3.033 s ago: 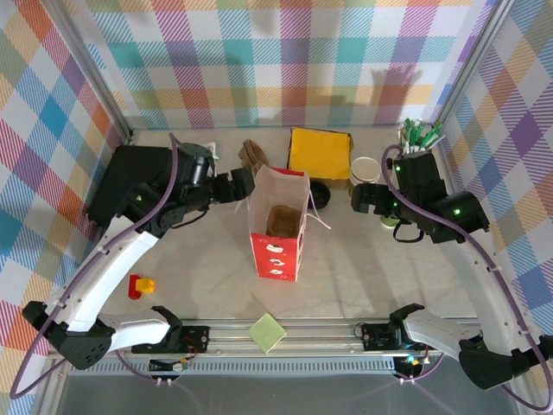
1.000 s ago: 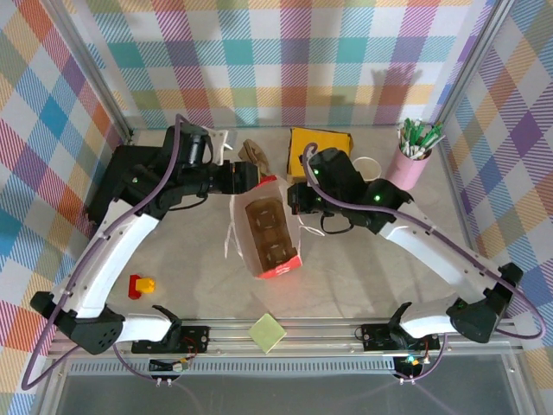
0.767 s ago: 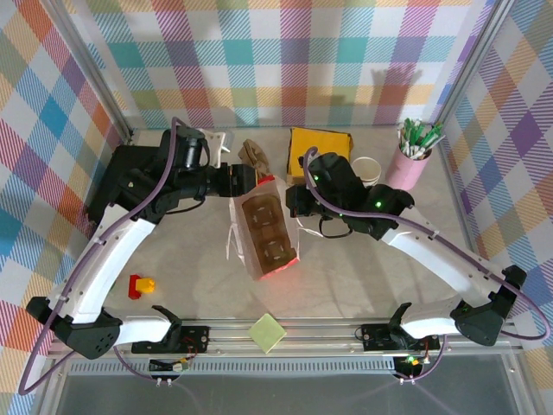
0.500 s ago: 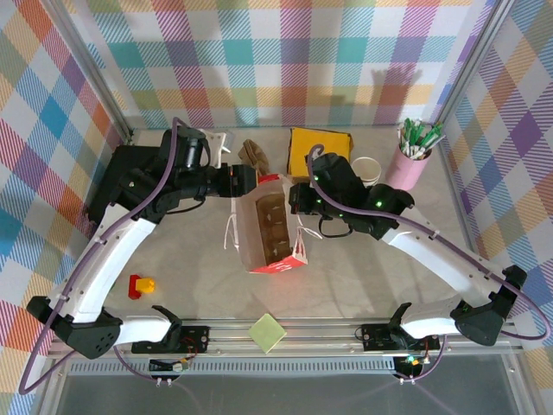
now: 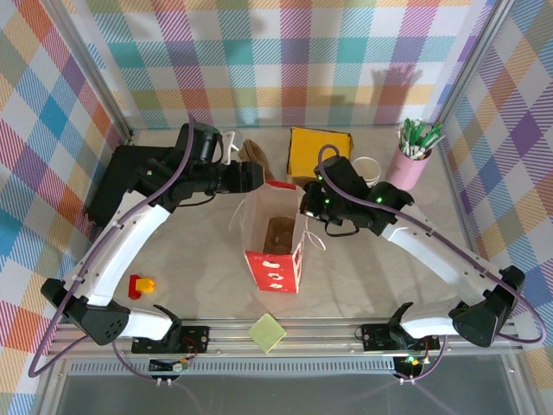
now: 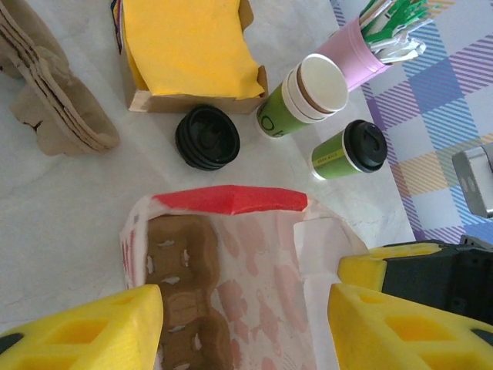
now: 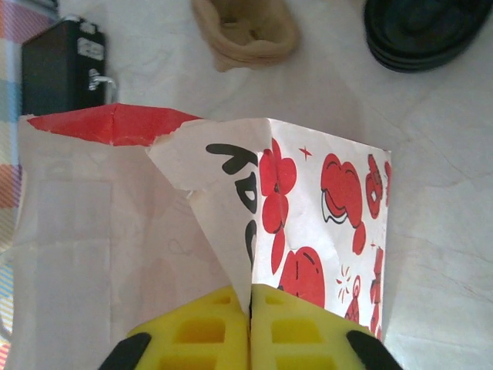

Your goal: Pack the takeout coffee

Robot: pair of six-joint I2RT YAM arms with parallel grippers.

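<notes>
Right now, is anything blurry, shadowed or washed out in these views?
Top external: sharp, even light, soft shadows on the back wall. Left wrist: coffee and lids crisp, yellow jaws at the bottom soft. Right wrist: bag print sharp, its pale inside slightly washed out, jaws blurred.

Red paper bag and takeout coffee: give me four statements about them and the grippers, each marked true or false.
1. The right gripper is shut on the rim of the red paper bag. True.
2. The takeout coffee is already inside the bag. False: it stands upright on the table outside the bag, with its lid on.
3. The left gripper is clamped shut. False: it is open, with its fingers wide apart over the bag's mouth.
4. A brown cardboard carrier sits inside the bag. True.
</notes>
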